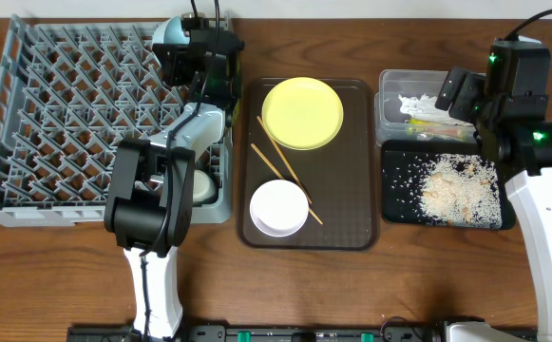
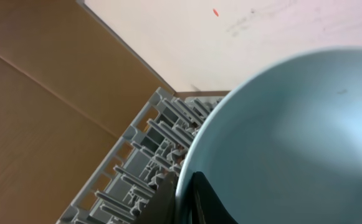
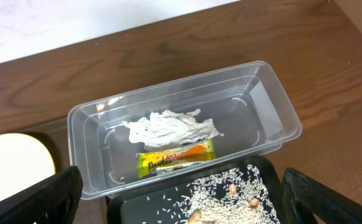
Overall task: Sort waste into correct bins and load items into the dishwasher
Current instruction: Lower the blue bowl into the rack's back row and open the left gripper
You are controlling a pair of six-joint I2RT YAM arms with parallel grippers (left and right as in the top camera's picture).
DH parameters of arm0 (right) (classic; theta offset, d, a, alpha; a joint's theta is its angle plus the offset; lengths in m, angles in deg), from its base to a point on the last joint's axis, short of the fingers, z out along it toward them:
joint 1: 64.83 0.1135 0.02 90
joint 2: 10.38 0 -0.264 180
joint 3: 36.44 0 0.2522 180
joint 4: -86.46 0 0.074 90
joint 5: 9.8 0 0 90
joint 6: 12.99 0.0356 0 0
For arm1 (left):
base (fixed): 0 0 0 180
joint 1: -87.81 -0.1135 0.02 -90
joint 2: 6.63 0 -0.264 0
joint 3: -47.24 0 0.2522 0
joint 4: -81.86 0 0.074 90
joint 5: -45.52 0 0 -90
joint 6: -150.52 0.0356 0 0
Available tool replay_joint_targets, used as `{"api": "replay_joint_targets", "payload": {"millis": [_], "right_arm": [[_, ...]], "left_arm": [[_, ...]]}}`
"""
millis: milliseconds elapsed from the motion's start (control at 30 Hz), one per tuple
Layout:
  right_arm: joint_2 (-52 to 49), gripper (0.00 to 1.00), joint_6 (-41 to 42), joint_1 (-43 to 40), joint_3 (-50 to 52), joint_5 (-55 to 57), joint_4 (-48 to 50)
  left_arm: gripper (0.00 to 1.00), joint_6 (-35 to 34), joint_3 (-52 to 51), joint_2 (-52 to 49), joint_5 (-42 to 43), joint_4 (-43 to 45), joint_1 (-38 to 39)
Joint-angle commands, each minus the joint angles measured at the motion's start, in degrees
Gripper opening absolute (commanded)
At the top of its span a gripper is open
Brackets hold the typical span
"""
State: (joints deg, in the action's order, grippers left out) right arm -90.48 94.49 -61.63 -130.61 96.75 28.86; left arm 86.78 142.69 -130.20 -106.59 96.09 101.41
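Left wrist — blue bowl (image 2: 280, 137) rim within claw (image 2: 185, 202)

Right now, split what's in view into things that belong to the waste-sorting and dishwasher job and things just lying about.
Job: dish rack, light blue bowl in the left gripper, yellow plate, white bowl, chopsticks, clear tub with wrapper and crumpled paper, black tray with rice scraps.
Lying about: brown serving tray, cardboard beyond the rack.

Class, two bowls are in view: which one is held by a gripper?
The light blue bowl, gripped at its rim by the left gripper over the grey rack; the white bowl sits free on the brown tray.
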Motion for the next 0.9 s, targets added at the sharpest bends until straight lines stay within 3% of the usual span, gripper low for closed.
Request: {"api": "replay_joint_targets", "payload": {"millis": [0, 300, 533, 867], "right_arm": [[0.3, 0.99, 0.7, -0.5, -0.1, 1.0, 0.1], [0.3, 0.99, 0.7, -0.5, -0.1, 1.0, 0.1], [0.3, 0.99, 0.7, -0.5, -0.1, 1.0, 0.1], [0.3, 0.99, 0.7, -0.5, -0.1, 1.0, 0.1]], "left_arm": [[0.09, 5.6, 0.3, -2.3, -1.0, 2.8, 0.5], [0.09, 23.3, 0.3, -2.3, -2.9, 16.1, 1.3], [0.09, 23.9, 0.3, -2.3, -4.2, 15.8, 1.6], [0.08, 22.9, 0.3, -2.7, -4.2, 8.9, 4.2]]}}
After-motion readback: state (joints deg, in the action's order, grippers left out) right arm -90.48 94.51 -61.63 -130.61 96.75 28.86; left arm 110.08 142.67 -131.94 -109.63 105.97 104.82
